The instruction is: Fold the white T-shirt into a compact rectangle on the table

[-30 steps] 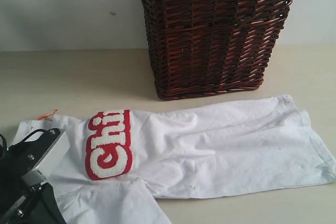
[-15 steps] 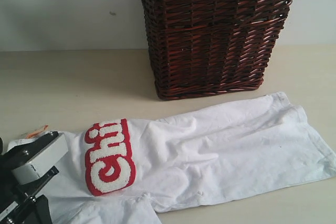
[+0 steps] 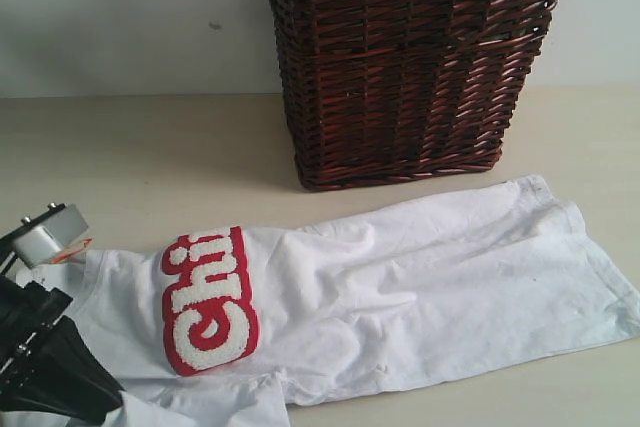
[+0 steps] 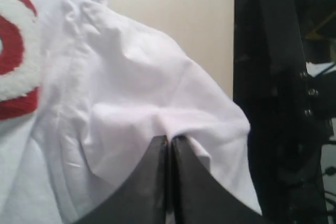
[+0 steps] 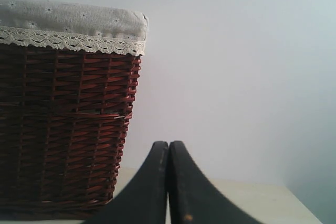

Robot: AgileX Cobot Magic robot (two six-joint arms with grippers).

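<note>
The white T-shirt (image 3: 420,277) lies crumpled lengthwise on the table (image 3: 150,157), with its red strip of fuzzy white lettering (image 3: 208,302) toward the left. Its orange neck tag (image 3: 72,254) peeks out beside my left arm (image 3: 40,362) at the bottom-left corner. My left gripper (image 4: 169,139) is shut on a raised pinch of the shirt's white fabric (image 4: 136,87) near the lettering (image 4: 13,66). My right gripper (image 5: 169,144) is shut with nothing in it, held above the table and facing the wall; the exterior view does not show it.
A tall dark brown wicker basket (image 3: 410,67) with a lace-trimmed cloth liner (image 5: 68,24) stands at the back of the table, just behind the shirt's middle. A pale wall (image 3: 130,17) runs behind the table. Dark robot structure (image 4: 283,103) stands close beside the pinched fabric.
My left arm has swung toward the left edge and turned, keeping its pinch. The shirt's chest end slid toward the front, and the sleeve at the bottom edge is bunched smaller.
</note>
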